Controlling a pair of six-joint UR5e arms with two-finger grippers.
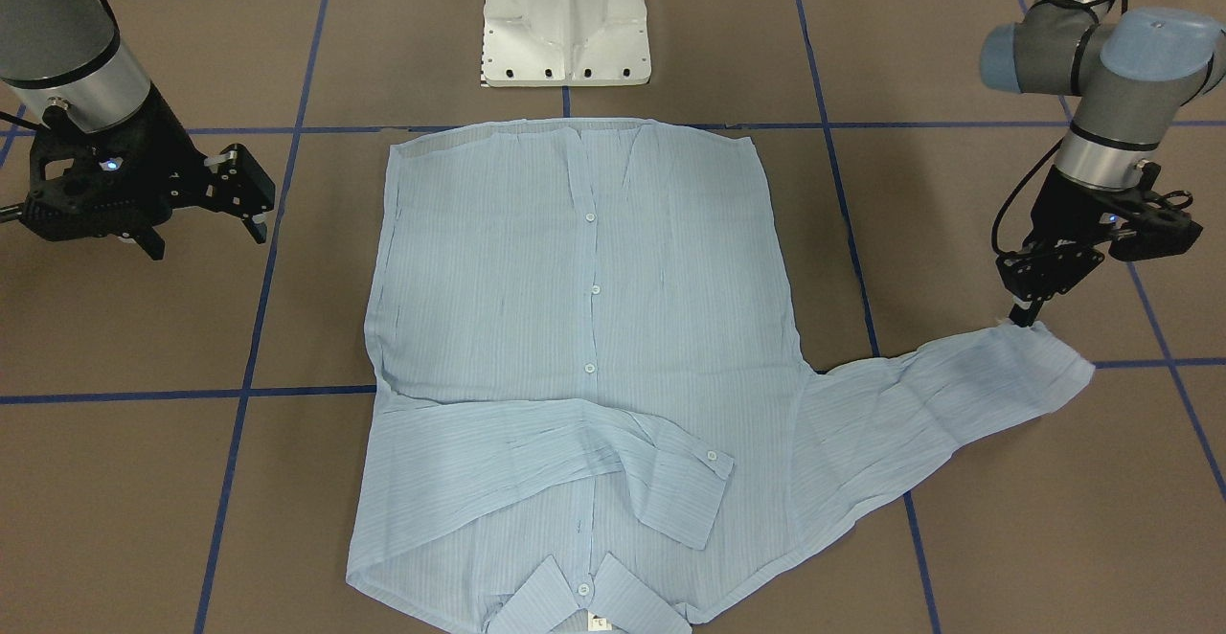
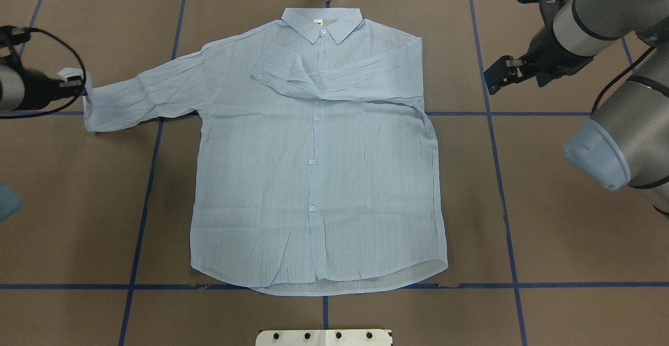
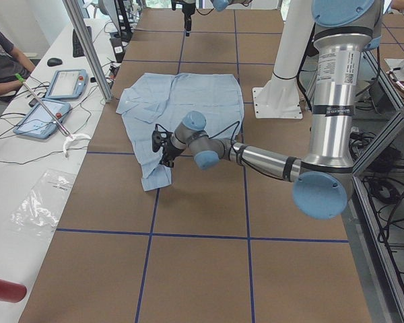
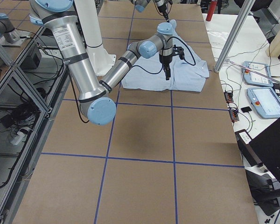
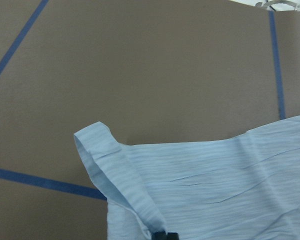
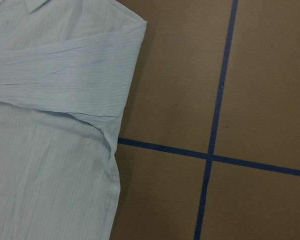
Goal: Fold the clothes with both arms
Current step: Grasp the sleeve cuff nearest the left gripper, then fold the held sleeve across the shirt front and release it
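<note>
Light-blue, finely striped, crinkly cloth is making up the shirt [image 2: 313, 179], which is lying flat and buttoned face-up on the brown table [image 2: 549, 231], its pointed collar [image 2: 321, 22] at the far edge from the robot and its curved hem nearest the white base [image 1: 565, 16]. Small white buttons [image 2: 316, 118] are running down the middle. One sleeve [image 2: 355, 82], on the robot's right, is lying folded across the chest with soft creases, while the other sleeve [image 2: 151, 95] is stretching out flat and wrinkled to the robot's left. Blue tape lines [image 2: 502, 179] are dividing the table into squares, and bare brown surface is lying open on both sides of the shirt. The left gripper [image 1: 1027, 316] is raised above the table at the end of the outstretched sleeve, clenched on the cuff [image 5: 105, 165], whose edge is curling up off the table toward the black fingertip [image 5: 160, 235]. The right gripper [image 1: 209, 241] is hanging over bare table near the shirt's side, apart from the cloth, its fingers spread wide and holding nothing.
</note>
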